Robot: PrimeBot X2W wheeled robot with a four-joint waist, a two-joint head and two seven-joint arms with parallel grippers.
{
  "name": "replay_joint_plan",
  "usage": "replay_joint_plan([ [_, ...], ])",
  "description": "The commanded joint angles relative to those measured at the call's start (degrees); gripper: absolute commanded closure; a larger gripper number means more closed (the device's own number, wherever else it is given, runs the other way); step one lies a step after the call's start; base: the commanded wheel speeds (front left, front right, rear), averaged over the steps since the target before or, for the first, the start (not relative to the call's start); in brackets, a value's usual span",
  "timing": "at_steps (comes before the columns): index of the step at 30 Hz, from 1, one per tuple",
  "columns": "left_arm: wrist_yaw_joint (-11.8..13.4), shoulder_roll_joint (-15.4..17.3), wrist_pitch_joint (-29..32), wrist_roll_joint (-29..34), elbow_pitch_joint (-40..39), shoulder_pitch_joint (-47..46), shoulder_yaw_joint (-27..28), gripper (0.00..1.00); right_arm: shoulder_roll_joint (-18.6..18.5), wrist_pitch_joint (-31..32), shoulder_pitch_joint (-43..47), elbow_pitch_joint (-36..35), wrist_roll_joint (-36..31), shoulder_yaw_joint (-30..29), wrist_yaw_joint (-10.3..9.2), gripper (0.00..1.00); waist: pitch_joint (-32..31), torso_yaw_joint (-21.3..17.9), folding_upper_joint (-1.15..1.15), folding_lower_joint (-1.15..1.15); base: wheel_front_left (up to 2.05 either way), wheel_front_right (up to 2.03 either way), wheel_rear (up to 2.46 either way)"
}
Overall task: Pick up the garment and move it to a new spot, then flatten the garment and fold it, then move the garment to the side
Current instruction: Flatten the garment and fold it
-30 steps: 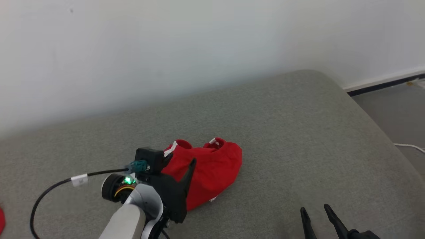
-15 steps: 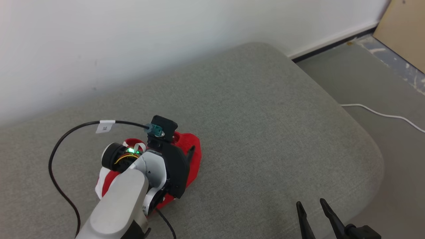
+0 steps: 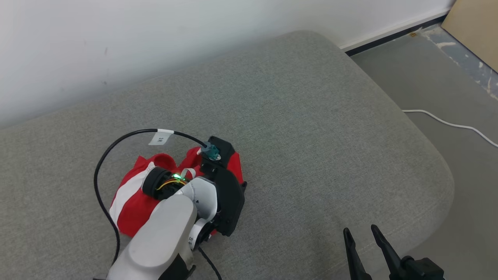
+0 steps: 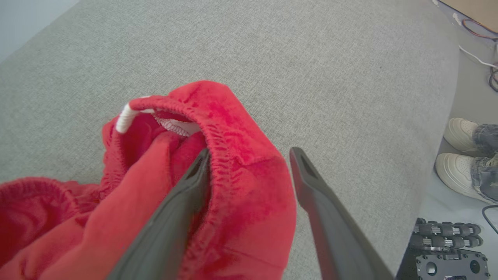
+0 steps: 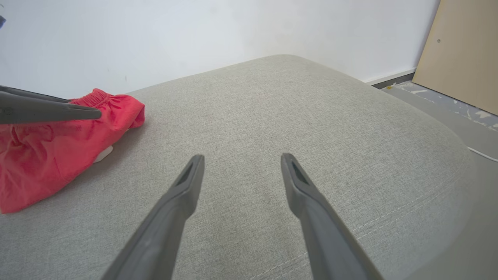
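left pincer (image 4: 249, 152) is now down over the red garment (image 4: 218, 101), no longer beside it. fingers spread, waistband between them, one finger inside. right pincer (image 5: 241, 157) spread, well apart, over the grey cushion (image 3: 311, 116).

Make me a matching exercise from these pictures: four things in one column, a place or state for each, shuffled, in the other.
1 left gripper
2 right gripper
3 garment
4 white cable

A lying on the floor
B open over bare cushion
C open, astride the elastic waistband
D crumpled, red with white

Pairs: 1-C, 2-B, 3-D, 4-A.
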Motion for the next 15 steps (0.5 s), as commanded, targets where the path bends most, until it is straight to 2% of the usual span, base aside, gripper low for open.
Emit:
replay_joint_plan([
  [1, 0.0, -0.3, -0.2, -0.2, 0.3, -0.8, -0.5, 0.00, 0.3, -0.2, -0.5, -0.2, -0.2, 0.2, -0.12, 0.00, 0.1, 0.3, -0.01, -0.01, 0.00, 0.00, 0.00],
  [2, 0.0, -0.5, -0.4, -0.2, 0.6, -0.8, -0.9, 0.00, 0.3, -0.1, -0.5, -0.2, -0.2, 0.3, -0.12, 0.00, 0.1, 0.4, -0.01, -0.01, 0.00, 0.00, 0.00],
  [3, 0.0, -0.7, -0.5, -0.1, 0.9, -0.8, -1.3, 0.62, 0.3, -0.2, -0.6, -0.2, -0.2, 0.4, -0.12, 0.00, 0.1, 0.4, -0.01, -0.01, 0.00, 0.00, 0.00],
  [5, 0.0, -1.0, -1.2, -0.4, 1.3, -0.7, -1.7, 1.00, 0.4, -0.1, -0.8, -0.2, -0.1, 0.6, -0.12, 0.00, 0.1, 0.3, -0.01, -0.01, 0.00, 0.00, 0.00],
  [8, 0.2, -1.3, -3.4, -0.7, 1.3, -1.3, -1.8, 1.00, 0.4, -0.1, -0.9, -0.2, 0.0, 0.6, -0.12, 0.00, 0.1, 0.2, -0.01, -0.01, 0.00, 0.00, 0.00],
  [15, 0.2, -1.8, -13.5, -2.8, -0.5, -4.2, -1.6, 1.00, 0.5, -0.2, -0.6, 0.0, 0.0, 0.4, -0.12, 0.00, -0.5, 0.9, -0.01, -0.01, 0.00, 0.00, 0.00],
])
